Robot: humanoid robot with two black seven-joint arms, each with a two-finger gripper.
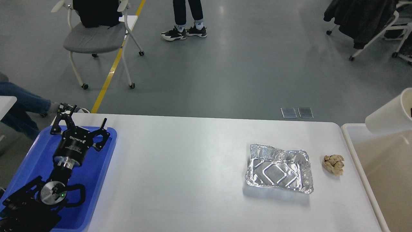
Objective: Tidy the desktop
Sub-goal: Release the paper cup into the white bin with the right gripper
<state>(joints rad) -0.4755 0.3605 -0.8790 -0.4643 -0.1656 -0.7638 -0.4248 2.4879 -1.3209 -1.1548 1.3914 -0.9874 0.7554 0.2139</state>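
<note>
The white desktop point(193, 161) holds a crumpled foil tray point(279, 169) and a small wad of brown paper point(333, 164) at its right side. A white paper cup point(389, 115) hangs tilted in the air at the right edge, above the cream-white bin point(349, 141). Only a dark sliver of my right gripper point(411, 112) shows, inside the cup's rim, holding it; the rest is out of view. My left gripper point(82, 124) is open and empty above the blue tray point(96, 167) at the left.
A grey wheeled chair point(96, 38) stands beyond the table's far left. A person's feet point(183, 32) are on the floor behind. A seated person's legs point(22, 103) are at the far left. Another chair with dark clothes point(363, 19) is far right.
</note>
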